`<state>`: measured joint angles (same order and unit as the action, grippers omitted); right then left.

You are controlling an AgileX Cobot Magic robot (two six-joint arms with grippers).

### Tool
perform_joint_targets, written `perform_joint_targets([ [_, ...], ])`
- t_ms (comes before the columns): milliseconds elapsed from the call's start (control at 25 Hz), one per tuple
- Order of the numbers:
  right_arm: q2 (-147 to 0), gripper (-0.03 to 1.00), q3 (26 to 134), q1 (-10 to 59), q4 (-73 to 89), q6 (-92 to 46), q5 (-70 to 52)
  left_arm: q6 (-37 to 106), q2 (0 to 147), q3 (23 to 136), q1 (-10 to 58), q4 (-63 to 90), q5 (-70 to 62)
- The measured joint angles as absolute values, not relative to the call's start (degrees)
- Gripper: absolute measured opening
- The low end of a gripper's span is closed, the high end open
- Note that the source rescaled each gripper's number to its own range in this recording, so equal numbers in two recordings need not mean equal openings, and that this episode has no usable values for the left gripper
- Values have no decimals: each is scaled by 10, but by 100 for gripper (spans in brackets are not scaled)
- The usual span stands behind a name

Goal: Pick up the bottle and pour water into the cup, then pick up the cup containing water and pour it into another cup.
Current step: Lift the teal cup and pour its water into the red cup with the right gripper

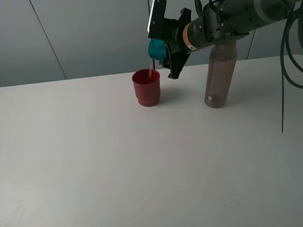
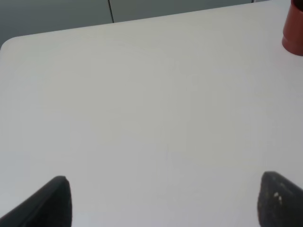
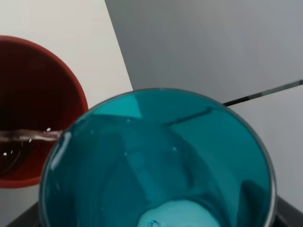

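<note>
The white worktop (image 1: 93, 173) carries the bottle (image 1: 218, 76), upright at the back right, its neck hidden behind the right arm. The left tool (image 2: 165, 203) hangs well above the worktop with its fingers (image 2: 52, 203) wide apart. The right tool (image 1: 163, 47) is clamped on the teal cup (image 1: 156, 50), tipped just above the upright red cup (image 1: 147, 88), which stands left of the bottle. A thin stream of water (image 1: 150, 70) falls into the red cup.

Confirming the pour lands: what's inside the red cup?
A thin water stream enters the red cup, with wet glints in its dark bottom. The tilted teal cup covers part of it, so the water level is unclear.
</note>
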<state>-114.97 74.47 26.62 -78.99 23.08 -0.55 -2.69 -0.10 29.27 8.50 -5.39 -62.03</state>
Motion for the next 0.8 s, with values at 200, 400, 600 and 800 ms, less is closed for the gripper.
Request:
perform_joint_targets([
  [200,-1150,20,750,273,-803,220,-23,-27,-1,293,85,-54,-620],
  [400,-1150,20,768,281,-815,218,-30,-27,-1,293,85,-54,-620],
  [600,-1150,20,775,285,-825,218,-39,-27,-1,293,85,-54,-620],
  [800,-1150,19,779,285,-856,218,-57,-27,-1,293,85,-54,-620],
])
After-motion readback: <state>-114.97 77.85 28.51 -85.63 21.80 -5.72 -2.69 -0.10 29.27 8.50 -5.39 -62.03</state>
